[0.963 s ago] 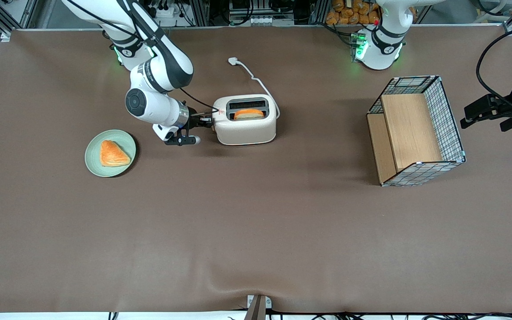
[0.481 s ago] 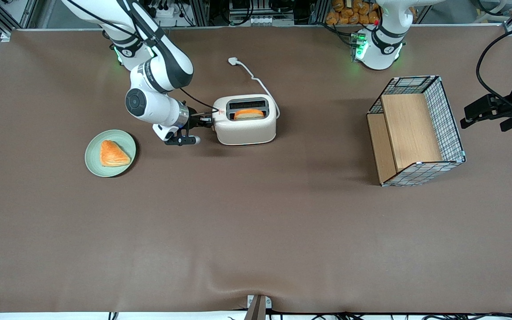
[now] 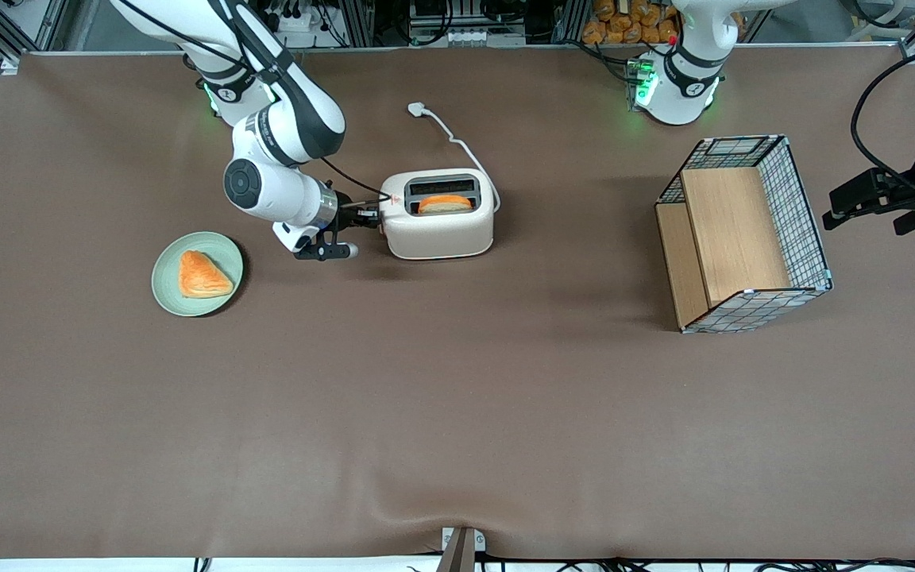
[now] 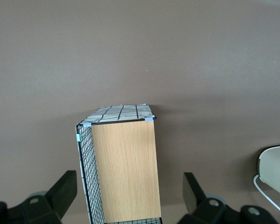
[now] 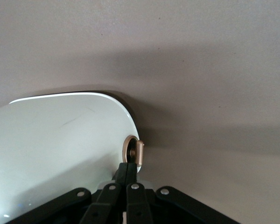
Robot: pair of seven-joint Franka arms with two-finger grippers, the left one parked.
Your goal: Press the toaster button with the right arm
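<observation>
The cream-white toaster [image 3: 442, 226] stands on the brown table with a slice of toast [image 3: 445, 204] in the slot nearer the front camera. My right arm's gripper [image 3: 370, 218] is shut, empty, and held level against the toaster's narrow end toward the working arm's end of the table. In the right wrist view the joined fingertips [image 5: 129, 167] touch the small round toaster button [image 5: 133, 149] on the toaster's pale end [image 5: 60, 149]. In the front view the button is hidden by the gripper. The white cord and plug [image 3: 418, 109] lie farther from the front camera.
A green plate [image 3: 165, 292] with a pastry [image 3: 202, 275] sits toward the working arm's end, nearer the front camera than the gripper. A wire-and-wood basket [image 3: 743, 234] lies toward the parked arm's end and also shows in the left wrist view [image 4: 123, 168].
</observation>
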